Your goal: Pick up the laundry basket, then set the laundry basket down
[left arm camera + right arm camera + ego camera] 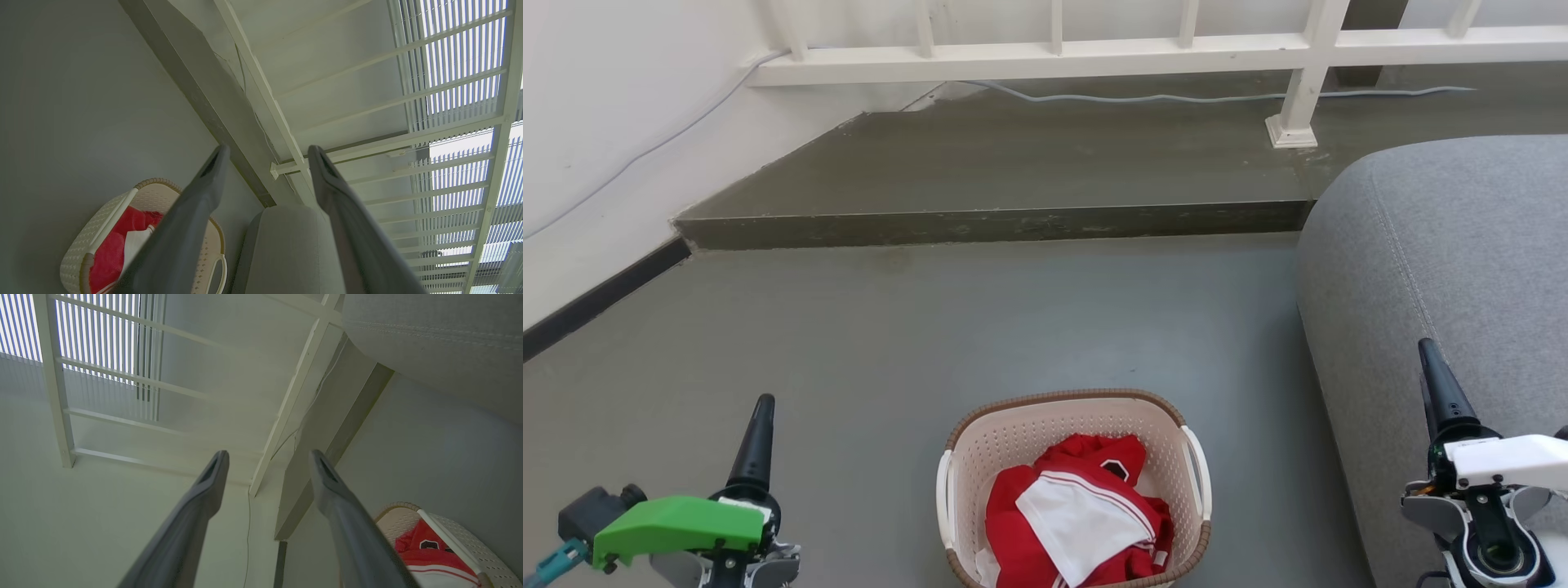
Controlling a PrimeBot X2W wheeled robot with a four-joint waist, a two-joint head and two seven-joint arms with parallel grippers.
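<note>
The laundry basket (996,445) stands on the grey floor at the bottom middle of the head view, cream and perforated with a brown rim and white side handles, red and white clothes inside. It also appears low left in the left wrist view, laundry basket (86,245), and low right in the right wrist view, laundry basket (470,543). My left gripper (760,408) hangs well to the basket's left, open (267,153), holding nothing. On the other side, over the sofa's edge, my right gripper (1429,351) is open too (267,457) and empty.
A grey sofa (1445,269) fills the right side, close to the basket. A raised floor step (988,222) crosses ahead, with a white railing (1298,73) and a cable behind it. A white wall with dark skirting (596,298) runs along the left.
</note>
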